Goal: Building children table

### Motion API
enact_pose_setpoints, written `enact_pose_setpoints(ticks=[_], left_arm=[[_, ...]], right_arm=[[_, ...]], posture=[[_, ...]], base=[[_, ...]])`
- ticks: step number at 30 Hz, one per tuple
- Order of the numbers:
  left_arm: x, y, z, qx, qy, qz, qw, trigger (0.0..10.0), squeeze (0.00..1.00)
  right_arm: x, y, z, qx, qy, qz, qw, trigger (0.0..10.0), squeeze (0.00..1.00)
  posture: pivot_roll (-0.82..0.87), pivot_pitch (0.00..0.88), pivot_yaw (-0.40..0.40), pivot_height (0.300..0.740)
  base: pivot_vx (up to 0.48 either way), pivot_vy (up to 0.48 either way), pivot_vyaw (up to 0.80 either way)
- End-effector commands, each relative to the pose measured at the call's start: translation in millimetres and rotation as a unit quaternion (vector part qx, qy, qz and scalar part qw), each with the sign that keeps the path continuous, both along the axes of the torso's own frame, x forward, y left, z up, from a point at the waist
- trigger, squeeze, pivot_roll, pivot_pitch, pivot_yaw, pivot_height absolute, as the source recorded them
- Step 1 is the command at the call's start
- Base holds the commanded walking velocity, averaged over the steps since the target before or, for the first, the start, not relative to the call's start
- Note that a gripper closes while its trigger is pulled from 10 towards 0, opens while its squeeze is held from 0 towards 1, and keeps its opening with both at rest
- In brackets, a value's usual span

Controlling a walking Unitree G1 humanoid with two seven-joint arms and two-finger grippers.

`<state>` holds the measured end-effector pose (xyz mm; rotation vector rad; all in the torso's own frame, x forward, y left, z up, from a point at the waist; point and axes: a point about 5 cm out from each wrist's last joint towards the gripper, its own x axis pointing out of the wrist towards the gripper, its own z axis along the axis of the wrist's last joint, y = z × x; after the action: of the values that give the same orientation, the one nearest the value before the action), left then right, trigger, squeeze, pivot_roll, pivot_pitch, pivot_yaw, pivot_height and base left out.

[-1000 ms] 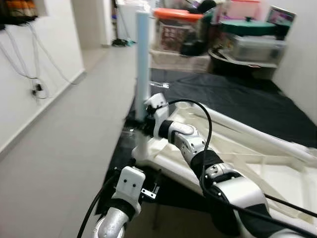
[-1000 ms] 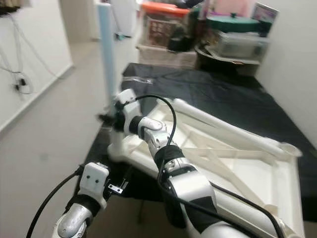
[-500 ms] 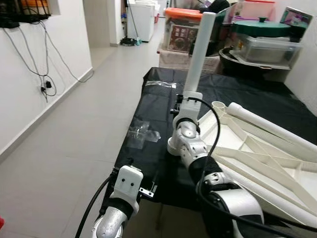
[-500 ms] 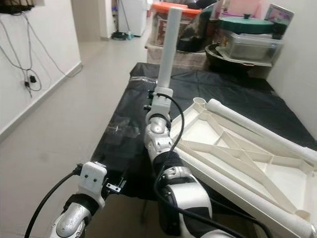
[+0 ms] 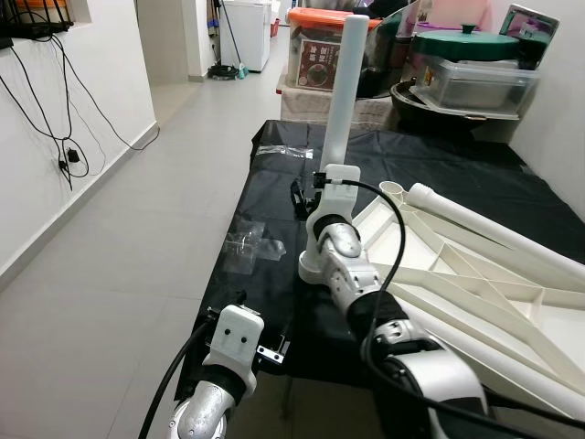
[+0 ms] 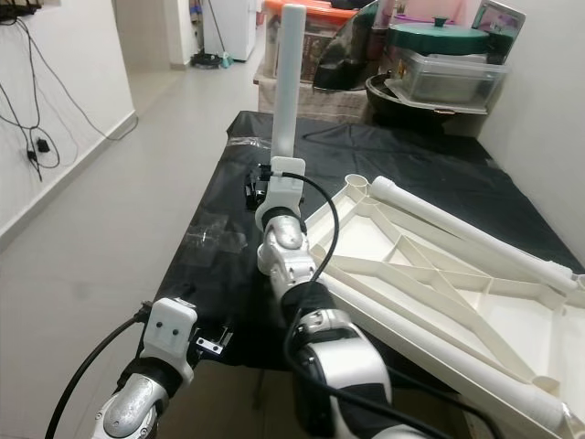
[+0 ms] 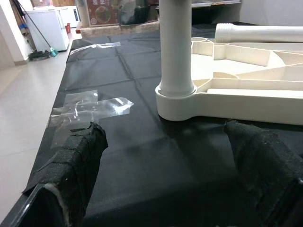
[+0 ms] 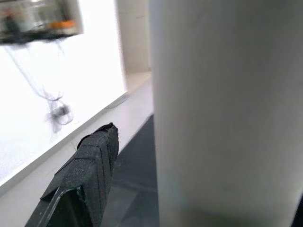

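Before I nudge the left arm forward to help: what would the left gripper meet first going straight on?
Probably the corner socket of the white tabletop, where the upright white leg stands. The left gripper is open, pointing at it low over the black sheet. Depth is uncertain.

We are in a home, in a lived-in room that opens onto a corridor. We see pale floor tiles (image 5: pixel 137 238) and plain white walls with loose black cables (image 5: pixel 64 110) hanging down to a socket. At the far end stands a white fridge (image 5: pixel 245 20), with a broom beside it in our left wrist view. Against the back wall we see household storage piled up: a clear plastic box with an orange lid (image 5: pixel 315 46), a green pot lid (image 5: pixel 462 41) on grey tubs, and a large dark basin (image 5: pixel 439 105).
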<state>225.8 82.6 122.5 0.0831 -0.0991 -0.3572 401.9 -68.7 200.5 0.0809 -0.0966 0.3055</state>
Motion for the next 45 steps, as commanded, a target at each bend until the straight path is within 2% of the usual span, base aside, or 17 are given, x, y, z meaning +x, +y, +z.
enact_pose_setpoints(ticks=[1,4,5,8,9,11,14,22,24,27,30,31,32,34,36,39,45], left_arm=[[0.7,-2.1,-2,0.002,0.006,-0.004,1.000,10.0,0.00],[0.8,-2.4,-2,0.002,0.006,-0.004,1.000,10.0,0.00],[0.7,-2.5,-2,0.002,0.006,-0.003,1.000,10.0,0.00],[0.7,-2.4,-2,0.002,0.006,-0.003,1.000,10.0,0.00],[0.6,-2.2,-2,0.002,0.006,-0.003,1.000,10.0,0.00],[0.6,-2.2,-2,0.002,0.006,-0.003,1.000,10.0,0.00],[1.2,-1.1,-2,0.002,0.006,-0.004,1.000,10.0,0.00],[2.5,0.5,-3,0.004,0.006,-0.004,1.000,10.0,0.00],[4.0,1.7,-3,0.006,0.007,-0.003,1.000,10.0,0.00],[4.6,2.2,-4,0.007,0.007,-0.003,1.000,10.0,0.00],[6.3,4.8,-5,0.016,0.009,0.004,1.000,10.0,0.00],[6.3,4.8,-5,0.016,0.009,0.004,1.000,10.0,0.00],[6.8,6.2,-5,0.020,0.008,0.008,1.000,10.0,0.00],[6.7,6.6,-5,0.021,0.007,0.008,1.000,10.0,0.00],[7.6,7.5,-7,0.029,0.009,0.009,0.999,10.0,0.00],[9.0,7.4,-9,0.044,0.013,0.006,0.999,10.0,0.00],[10.3,7.1,-11,0.047,0.016,0.003,0.999,10.0,0.00]], right_arm=[[-1.0,10.4,-1,-0.032,0.012,0.072,0.997,10.0,0.00],[-1.1,6.3,-6,-0.044,0.022,0.085,0.995,10.0,0.00],[-1.1,-8.8,-15,-0.043,0.035,0.059,0.997,10.0,0.00],[-1.5,-14.2,-17,-0.035,0.036,0.048,0.998,10.0,0.00],[-5.5,-22.8,-25,-0.016,0.033,0.039,0.999,10.0,0.00],[-5.5,-22.8,-25,-0.016,0.033,0.039,0.999,10.0,0.00],[-19.3,-31.8,-36,0.007,0.017,0.050,0.999,10.0,0.00],[-40.2,-44.5,-47,0.015,0.007,0.048,0.999,10.0,0.00],[-60.7,-50.8,-58,0.007,0.002,0.031,1.000,10.0,0.00],[-68.0,-52.4,-61,0.003,0.000,0.025,1.000,10.0,0.00],[-94.8,-59.1,-77,-0.033,-0.003,-0.022,0.999,10.0,0.00],[-94.8,-59.1,-77,-0.033,-0.003,-0.022,0.999,10.0,0.00],[-107.7,-61.6,-85,-0.040,0.009,-0.040,0.998,10.0,0.00],[-111.4,-61.9,-88,-0.039,0.015,-0.043,0.998,10.0,0.00],[-122.7,-60.1,-95,-0.046,0.027,-0.047,0.997,10.0,0.00],[-129.4,-56.2,-91,-0.064,0.019,-0.046,0.997,10.0,0.00],[-128.0,-55.5,-91,-0.058,0.027,-0.050,0.997,10.0,0.00]], posture=[[0.06,0.000,-0.106,0.740],[0.06,0.000,-0.108,0.740],[0.06,0.000,-0.105,0.740],[0.06,0.000,-0.105,0.740],[0.06,0.000,-0.106,0.740],[0.06,0.000,-0.106,0.740],[0.05,0.000,-0.098,0.740],[0.05,0.000,-0.089,0.740],[0.05,0.000,-0.084,0.740],[0.05,0.000,-0.082,0.740],[0.05,0.000,-0.077,0.740],[0.05,0.000,-0.077,0.740],[0.05,0.000,-0.075,0.740],[0.05,0.000,-0.075,0.740],[0.05,0.000,-0.066,0.740],[0.04,0.000,-0.059,0.740],[0.05,0.000,-0.061,0.740]], base=[[0.000,0.000,0.00],[0.000,0.000,0.00],[0.000,0.000,0.00],[0.000,0.000,0.00],[0.000,0.000,0.00],[0.000,0.000,0.00],[0.000,0.000,0.00],[0.000,0.000,0.00],[0.000,0.000,0.00],[0.000,0.000,0.00],[0.000,0.000,0.00],[0.000,0.000,0.00],[0.000,0.000,0.00],[0.000,0.000,0.00],[0.000,0.000,-0.78],[0.000,0.000,-0.67],[0.000,-0.229,-0.30]])
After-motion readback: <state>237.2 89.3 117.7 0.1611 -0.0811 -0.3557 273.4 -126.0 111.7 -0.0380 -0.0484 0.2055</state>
